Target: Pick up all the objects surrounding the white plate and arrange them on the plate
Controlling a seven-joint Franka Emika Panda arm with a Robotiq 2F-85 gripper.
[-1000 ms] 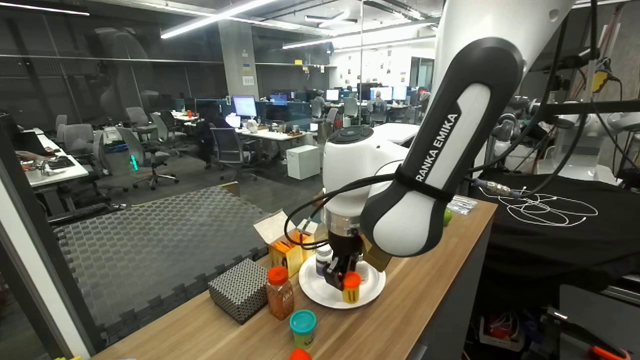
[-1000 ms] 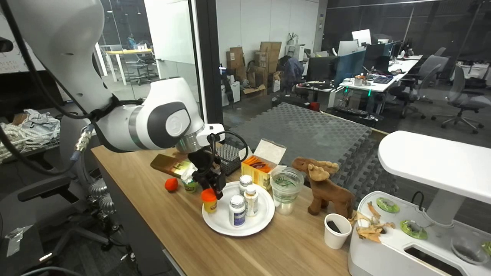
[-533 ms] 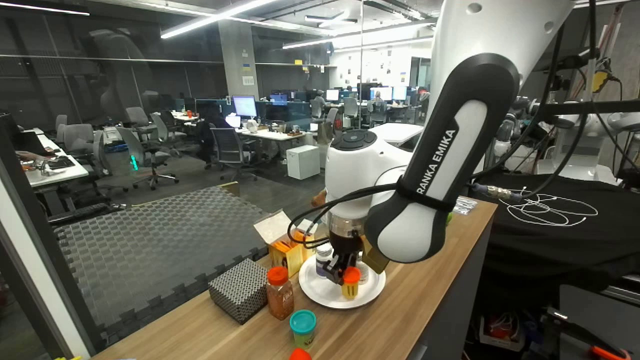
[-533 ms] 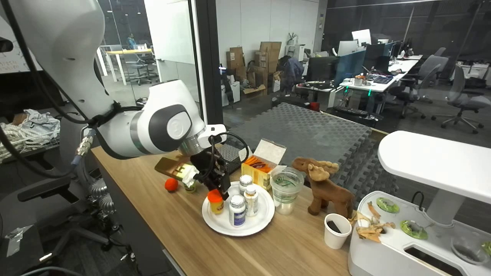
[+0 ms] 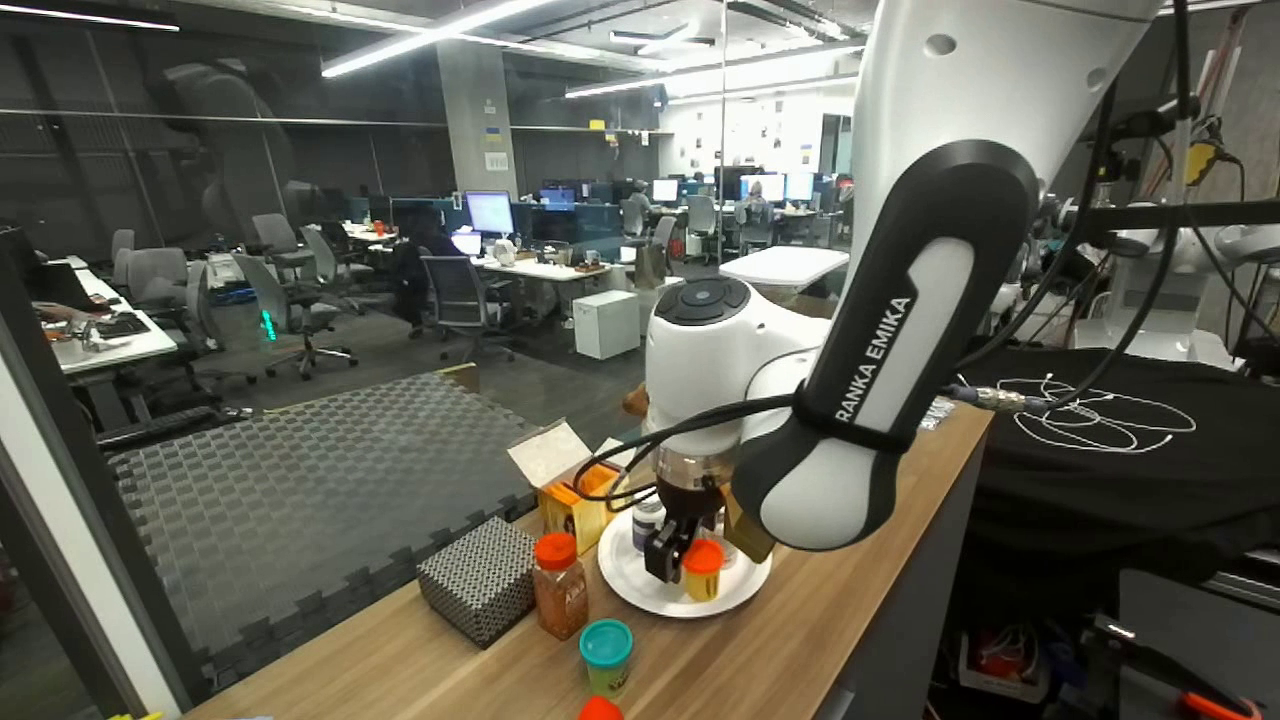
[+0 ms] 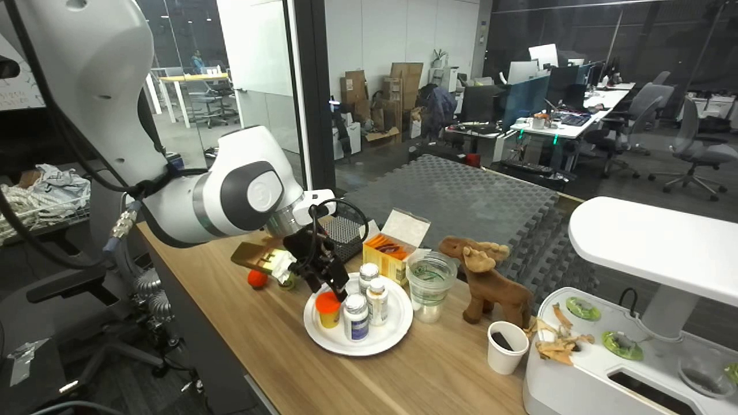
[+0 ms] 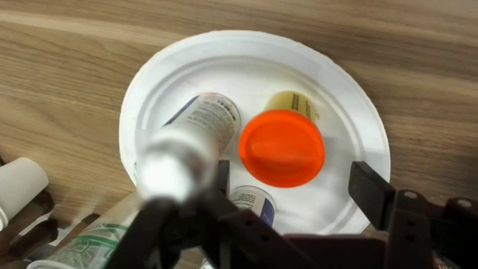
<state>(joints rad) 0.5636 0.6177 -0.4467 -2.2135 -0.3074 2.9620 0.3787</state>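
Orange-lidded cup (image 7: 282,149) stands on the white plate (image 7: 239,44), fingers (image 7: 369,196) spread apart nearby.

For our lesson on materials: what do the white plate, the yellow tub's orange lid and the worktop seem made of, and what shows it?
White plate: probably pressed paper or foam, matt; moulded ring, slightly uneven edge.
Orange lid: likely plastic, smooth, soft sheen; even colour, rounded rim.
Worktop: wood or wood-look laminate, low sheen; streaky grain, though the pictures leave open which.
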